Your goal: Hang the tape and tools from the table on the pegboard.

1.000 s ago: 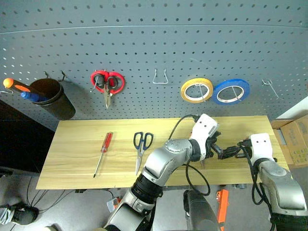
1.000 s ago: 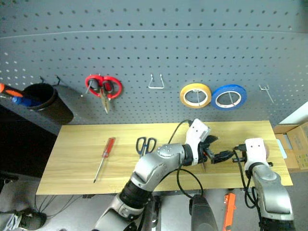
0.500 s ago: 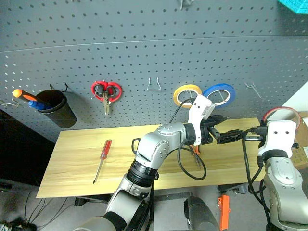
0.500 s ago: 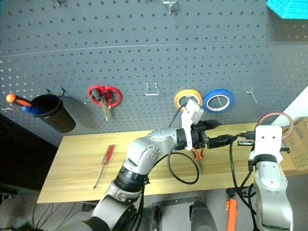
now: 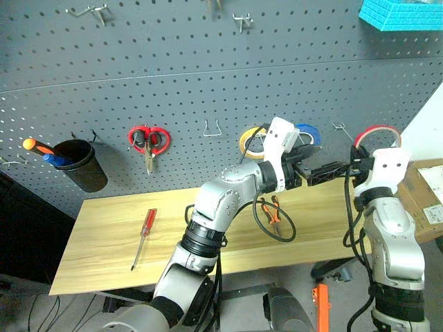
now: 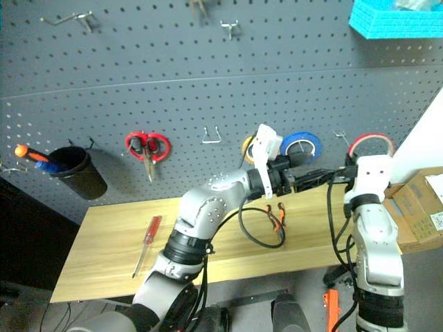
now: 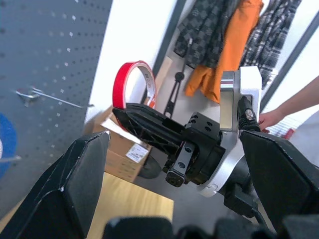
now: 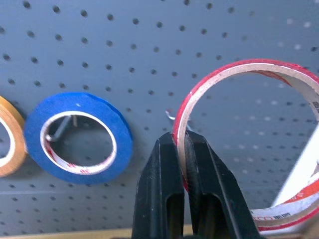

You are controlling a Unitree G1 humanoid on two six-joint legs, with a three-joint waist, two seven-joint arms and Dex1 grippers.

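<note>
Tape first: the thin red-rimmed roll of tape (image 8: 234, 124) with its pale inner edge is up in the air in front of the dark grey perforated pegboard (image 5: 173, 83), pinched by its rim between the two black fingers of the right tool (image 8: 180, 149), which are closed tight on it. The roll stands upright, close to a small metal hook (image 5: 339, 128) on the board — whether it touches the hook, I cannot tell.

Just beside it hang a blue roll of tape (image 8: 79, 137) and, further along, a yellow roll (image 5: 249, 140), both on the board. The left tool (image 7: 164, 164) reaches across toward the right one with its fingers spread wide and nothing between them.

Down on the light wooden surface (image 5: 104, 235) lie the small pliers with orange-and-black handles (image 5: 272, 213), near the left arm, and the slim red-handled screwdriver (image 5: 143, 235), well apart toward the left end. Red-handled scissors (image 5: 148, 142) hang on the board — next to them a black cup (image 5: 79, 166) holds an orange-topped screwdriver (image 5: 34, 146).
</note>
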